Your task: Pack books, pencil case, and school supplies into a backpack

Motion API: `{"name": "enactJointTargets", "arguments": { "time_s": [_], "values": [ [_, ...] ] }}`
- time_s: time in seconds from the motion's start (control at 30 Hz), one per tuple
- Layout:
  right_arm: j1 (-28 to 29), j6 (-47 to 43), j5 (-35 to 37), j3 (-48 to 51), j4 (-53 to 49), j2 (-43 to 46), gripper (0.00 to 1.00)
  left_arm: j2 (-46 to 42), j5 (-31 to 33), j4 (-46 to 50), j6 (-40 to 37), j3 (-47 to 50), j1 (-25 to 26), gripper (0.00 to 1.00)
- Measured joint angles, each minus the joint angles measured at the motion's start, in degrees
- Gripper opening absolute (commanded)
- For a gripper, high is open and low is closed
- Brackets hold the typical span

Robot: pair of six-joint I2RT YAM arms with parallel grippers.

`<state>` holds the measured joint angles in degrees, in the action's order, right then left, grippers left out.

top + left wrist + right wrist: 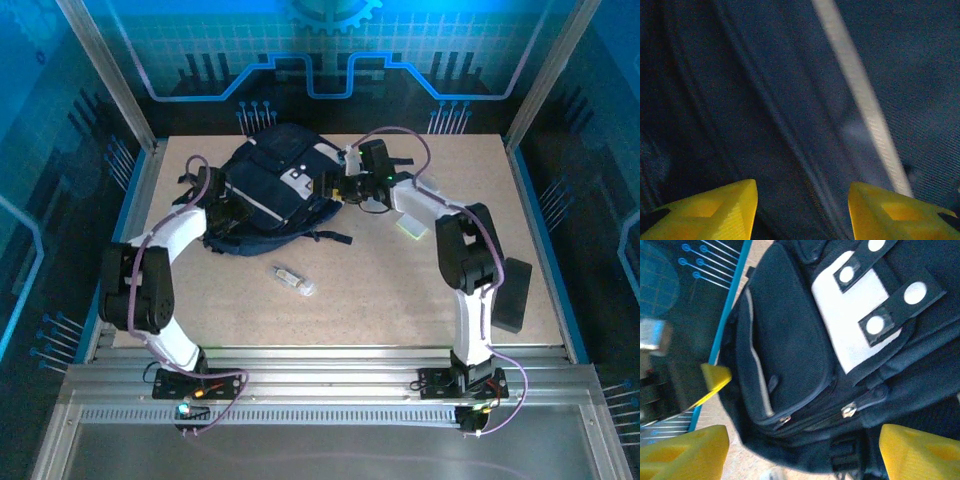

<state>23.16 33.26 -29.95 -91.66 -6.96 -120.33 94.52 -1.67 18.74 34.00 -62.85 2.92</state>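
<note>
Yellow fingers [715, 212] of left gripper [802, 200] and right gripper [800, 450] gape at backpack [265, 185]; overhead, tube [293, 280] lies apart

Tube [293, 281] on table [400, 295] before backpack [262, 190]

I recorded the backpack [265, 185] as dark navy, with a white-grey patch [850, 325], a pale stripe [865, 100] across its front, and black straps [895, 307] carrying round white dots. The worktop [400, 290] read as speckled tan, edged in blue. The tube [293, 280] was clear with a whitish end. The pad [410, 228] was pale yellow-green. Fingers [715, 212] of the left gripper [802, 205] and the right gripper [802, 455] showed bright yellow. The left arm [175, 240] and right arm [430, 205] were white and black, with purple cables [395, 135]. The backdrop [320, 60] was blue, patterned with circuit lines.
</note>
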Motion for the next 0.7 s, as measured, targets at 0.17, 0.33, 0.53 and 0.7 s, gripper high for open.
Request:
{"name": "enactJointTargets", "arguments": {
  "time_s": [0.17, 0.33, 0.53, 0.7],
  "values": [
    [0.5, -2.2, 1.6, -6.5, -2.5, -5.8, 0.81, -2.3, -3.2, -4.9, 4.3, 2.5, 1.3, 0.53],
    [1.5, -3.1, 3.8, -13.0, -4.7, -11.7, 0.81, 2.9, -4.4, -9.7, 9.3, 5.4, 1.3, 0.52],
    [2.0, -3.1, 4.1, -15.0, -4.7, -15.4, 0.81, 6.3, -5.1, -13.2, 12.7, 5.8, 1.1, 0.52],
    [2.6, -2.4, 3.5, -15.0, -4.2, -15.3, 0.81, 7.5, -5.3, -13.0, 13.7, 4.7, 1.0, 0.52]
  ]
}}
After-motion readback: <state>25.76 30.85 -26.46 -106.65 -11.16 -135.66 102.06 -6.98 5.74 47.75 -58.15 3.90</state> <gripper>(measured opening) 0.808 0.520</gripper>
